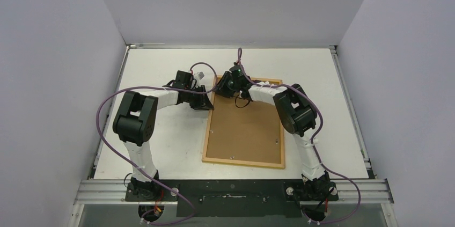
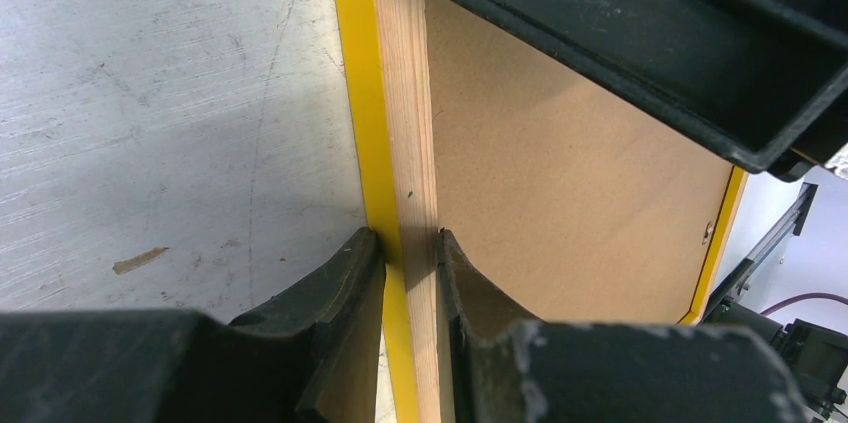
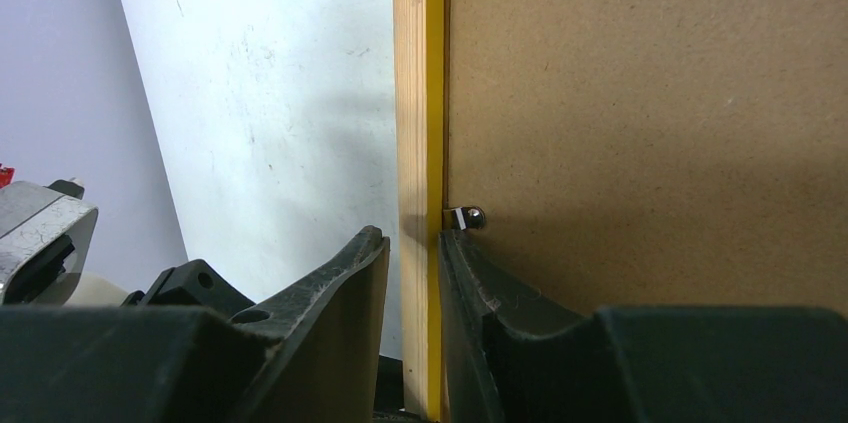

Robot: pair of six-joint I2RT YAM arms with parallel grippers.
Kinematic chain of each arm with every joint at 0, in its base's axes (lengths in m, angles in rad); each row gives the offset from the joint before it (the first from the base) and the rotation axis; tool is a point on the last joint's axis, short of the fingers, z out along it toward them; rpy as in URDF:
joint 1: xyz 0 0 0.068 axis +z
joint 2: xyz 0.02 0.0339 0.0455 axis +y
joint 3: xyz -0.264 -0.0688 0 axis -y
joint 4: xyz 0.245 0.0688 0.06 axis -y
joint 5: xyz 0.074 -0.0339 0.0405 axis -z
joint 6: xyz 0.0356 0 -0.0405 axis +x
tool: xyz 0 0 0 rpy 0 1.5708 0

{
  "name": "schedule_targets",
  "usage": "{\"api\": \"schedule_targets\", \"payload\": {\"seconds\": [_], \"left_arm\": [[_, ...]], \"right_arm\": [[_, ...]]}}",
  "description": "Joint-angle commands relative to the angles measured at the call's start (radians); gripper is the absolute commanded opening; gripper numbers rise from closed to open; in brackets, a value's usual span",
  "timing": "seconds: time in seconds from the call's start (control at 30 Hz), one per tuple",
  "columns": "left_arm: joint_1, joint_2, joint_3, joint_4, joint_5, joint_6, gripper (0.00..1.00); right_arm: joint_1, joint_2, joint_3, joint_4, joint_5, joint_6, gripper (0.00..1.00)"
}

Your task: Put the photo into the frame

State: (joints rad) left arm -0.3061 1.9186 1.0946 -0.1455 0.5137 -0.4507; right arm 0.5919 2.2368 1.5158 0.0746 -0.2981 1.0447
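Observation:
The frame (image 1: 244,162) lies back up on the white table, its light-wood rails around a brown backing board (image 1: 247,130). My left gripper (image 1: 211,98) sits at the frame's left rail near the far corner. In the left wrist view it (image 2: 410,243) is shut on that rail (image 2: 405,93), one finger on the yellow outer edge and one on the inner edge. My right gripper (image 1: 225,83) is at the far left corner. Its jaws (image 3: 413,238) straddle a rail (image 3: 410,63), with a thin gap showing at the outer finger. The photo is hidden.
A small metal clip (image 3: 466,217) holds the backing board (image 3: 650,123) just ahead of my right gripper's inner finger. A black part of the right arm (image 2: 650,33) hangs close over the board in the left wrist view. Grey walls (image 1: 64,77) enclose the table.

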Motion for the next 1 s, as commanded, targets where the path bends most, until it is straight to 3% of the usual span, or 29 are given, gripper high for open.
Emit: {"api": "schedule_targets", "payload": {"seconds": [0.0, 0.13, 0.3, 0.53, 0.8, 0.97], "left_arm": [[-0.011, 0.035, -0.036, -0.109, 0.037, 0.026, 0.04], [-0.007, 0.024, -0.036, -0.109, 0.031, 0.003, 0.05], [0.033, -0.012, -0.038, -0.06, 0.102, -0.057, 0.19], [0.08, -0.07, 0.066, -0.091, 0.132, -0.017, 0.36], [0.091, -0.035, 0.218, -0.121, 0.057, 0.012, 0.54], [0.078, 0.009, 0.293, -0.089, 0.026, -0.009, 0.49]], "right_arm": [[0.005, 0.026, -0.015, 0.045, 0.035, -0.002, 0.27], [-0.003, -0.019, -0.07, 0.138, -0.008, -0.013, 0.31], [-0.018, -0.14, -0.16, 0.271, -0.067, -0.003, 0.28], [-0.068, -0.308, -0.237, 0.247, -0.026, -0.022, 0.41], [-0.147, -0.482, -0.248, -0.112, 0.211, -0.17, 0.47], [-0.217, -0.54, -0.281, -0.211, 0.288, -0.18, 0.48]]}}
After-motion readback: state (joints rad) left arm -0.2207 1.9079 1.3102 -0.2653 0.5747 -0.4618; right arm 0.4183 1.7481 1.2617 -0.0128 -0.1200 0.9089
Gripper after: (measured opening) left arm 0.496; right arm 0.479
